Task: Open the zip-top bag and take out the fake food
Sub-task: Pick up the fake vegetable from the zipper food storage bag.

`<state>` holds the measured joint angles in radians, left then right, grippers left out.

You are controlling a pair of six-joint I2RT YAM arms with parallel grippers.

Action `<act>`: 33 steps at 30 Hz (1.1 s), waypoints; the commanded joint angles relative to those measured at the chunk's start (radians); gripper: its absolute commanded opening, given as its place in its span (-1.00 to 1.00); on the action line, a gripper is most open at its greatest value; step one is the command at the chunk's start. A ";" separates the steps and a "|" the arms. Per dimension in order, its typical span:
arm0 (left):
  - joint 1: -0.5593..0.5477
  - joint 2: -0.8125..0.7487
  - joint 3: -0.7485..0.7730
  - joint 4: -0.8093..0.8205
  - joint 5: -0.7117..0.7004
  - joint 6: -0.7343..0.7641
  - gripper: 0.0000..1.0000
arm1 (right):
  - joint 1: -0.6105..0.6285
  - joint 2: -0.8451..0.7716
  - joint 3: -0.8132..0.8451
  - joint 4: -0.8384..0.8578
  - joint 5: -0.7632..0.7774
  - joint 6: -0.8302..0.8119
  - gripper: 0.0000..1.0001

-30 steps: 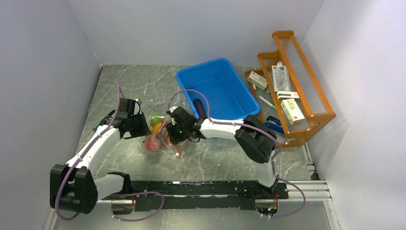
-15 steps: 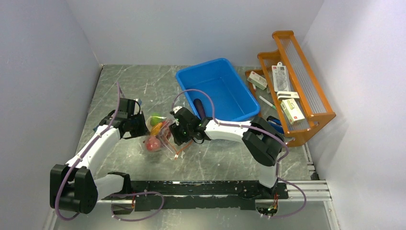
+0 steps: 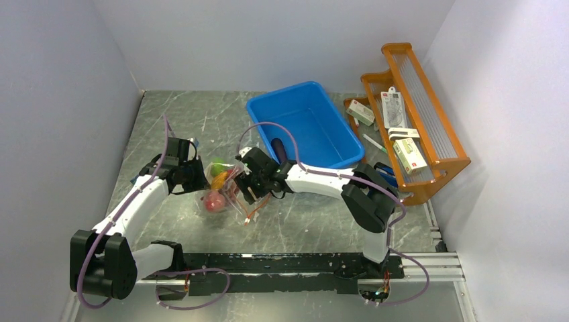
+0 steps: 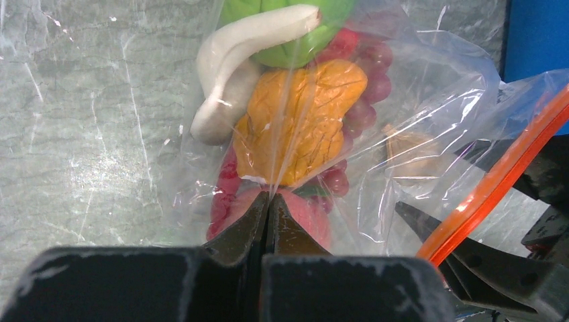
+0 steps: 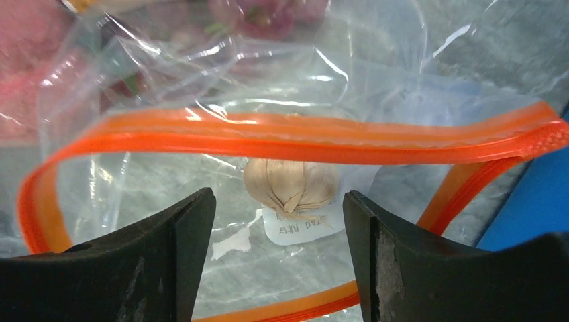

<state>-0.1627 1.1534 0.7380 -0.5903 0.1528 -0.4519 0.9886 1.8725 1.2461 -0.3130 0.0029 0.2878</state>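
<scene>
The zip-top bag (image 3: 225,194) lies on the table between both arms, its red-orange zip strip (image 5: 302,137) gaping open in a loop. My left gripper (image 4: 270,201) is shut on a fold of the bag's clear film (image 4: 429,87), just in front of the fake food inside: a green ball (image 4: 295,27), an orange piece (image 4: 302,121), dark red grapes (image 4: 366,87) and a pink-red peach (image 4: 312,218). My right gripper (image 5: 278,208) is open at the bag's mouth. A beige bulb (image 5: 292,182) lies inside just beyond its fingers (image 5: 181,235), untouched.
A blue bin (image 3: 305,127) stands behind the right gripper, with a dark purple piece (image 3: 276,149) at its near left corner. An orange rack (image 3: 409,121) with small boxes fills the right side. Grey walls close in on the left, the back and the right.
The right wrist has risen slightly and its gripper has opened wider. The left arm and the bag have hardly moved.
</scene>
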 commanded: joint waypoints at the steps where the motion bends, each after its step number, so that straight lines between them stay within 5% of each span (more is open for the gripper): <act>1: 0.005 -0.004 -0.003 0.028 0.020 0.010 -0.86 | 0.002 -0.018 0.050 -0.017 0.020 -0.031 0.42; 15: 0.000 0.002 -0.005 0.026 0.020 0.009 -0.86 | 0.005 0.057 -0.026 0.050 -0.027 0.027 -0.15; 33: -0.006 0.000 -0.004 0.024 0.014 0.007 -0.86 | 0.002 0.019 0.037 0.104 -0.003 0.072 0.27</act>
<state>-0.1654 1.1538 0.7376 -0.5900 0.1543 -0.4519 0.9890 1.8854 1.2377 -0.2512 -0.0139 0.3374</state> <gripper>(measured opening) 0.076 0.628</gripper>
